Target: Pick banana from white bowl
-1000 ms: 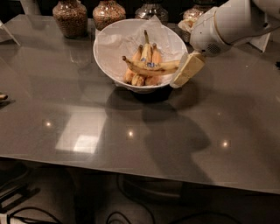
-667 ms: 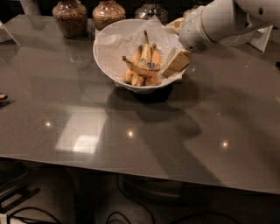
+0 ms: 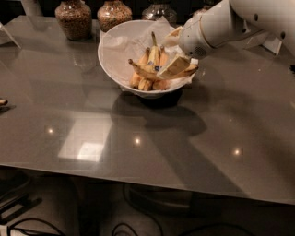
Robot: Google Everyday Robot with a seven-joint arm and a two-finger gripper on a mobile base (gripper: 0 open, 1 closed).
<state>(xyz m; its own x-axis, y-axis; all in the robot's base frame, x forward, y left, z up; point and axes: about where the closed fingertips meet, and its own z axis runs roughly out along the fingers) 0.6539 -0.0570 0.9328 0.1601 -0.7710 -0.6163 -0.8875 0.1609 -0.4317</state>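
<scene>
White bowl (image 3: 107, 69), upper centre of frame, holds the banana (image 3: 142, 72), which lies across a bunch (image 3: 153, 54). Gripper (image 3: 174, 50) over the bowl's right side, fingers apart, nothing held. Advice: straddle the long banana alone, clear of the bunch, and close gently.

Two grain jars (image 3: 73, 19) and other jars (image 3: 114, 14) stand on the grey table (image 3: 138, 152).

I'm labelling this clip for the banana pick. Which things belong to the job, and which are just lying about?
Job in hand:
banana
white bowl holding it
end effector, low over the bowl, at the banana

Lying about:
bunch of bananas, same bowl
grain jars behind the bowl
</scene>
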